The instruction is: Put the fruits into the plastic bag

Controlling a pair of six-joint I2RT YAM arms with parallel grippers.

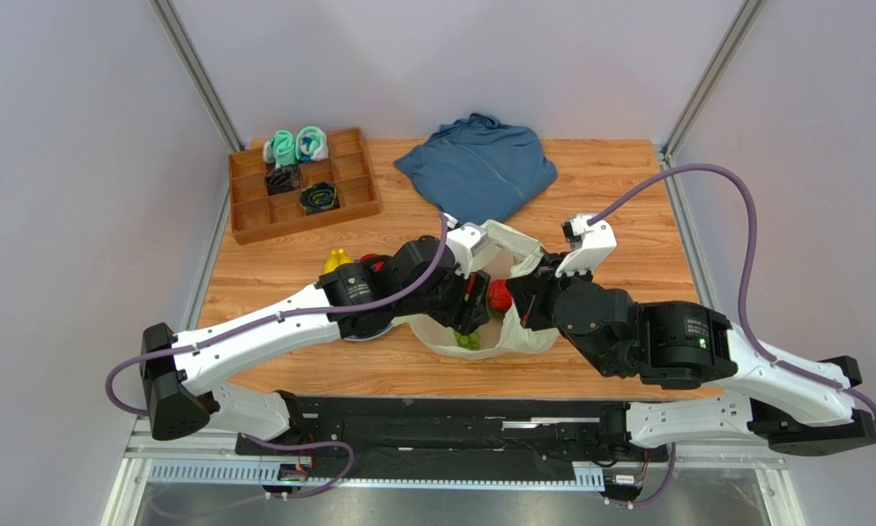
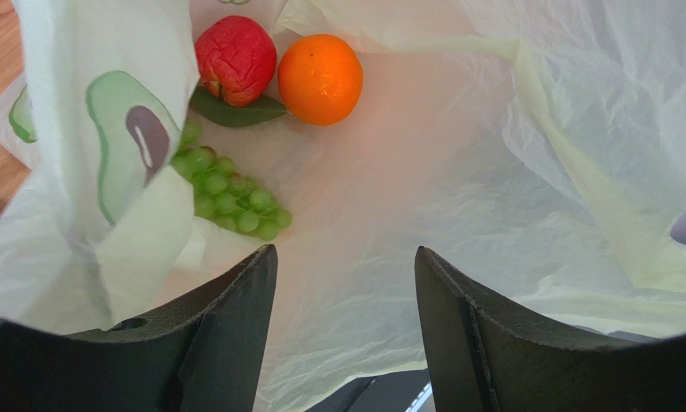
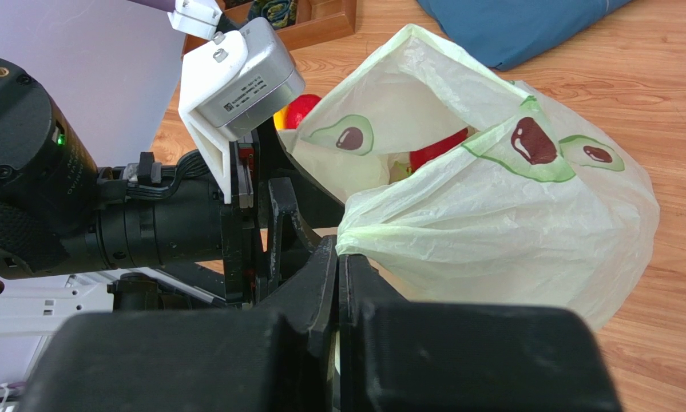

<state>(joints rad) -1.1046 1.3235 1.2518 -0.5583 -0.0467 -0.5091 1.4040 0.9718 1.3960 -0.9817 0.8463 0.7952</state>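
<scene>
Plastic bag (image 3: pixel 509 232) half-hides red fruit (image 3: pixel 436 148); right tool (image 3: pixel 337 249) pinches rim, left tool (image 2: pixel 346 253) gapes.

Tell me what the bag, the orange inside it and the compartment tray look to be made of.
The plastic bag: thin, translucent pale-green plastic film; it crinkles and light passes through. The orange: probably moulded plastic or foam; even colour, smooth, faint sheen. The compartment tray: seemingly wood, brown, matt finish; grain too small to confirm.
</scene>
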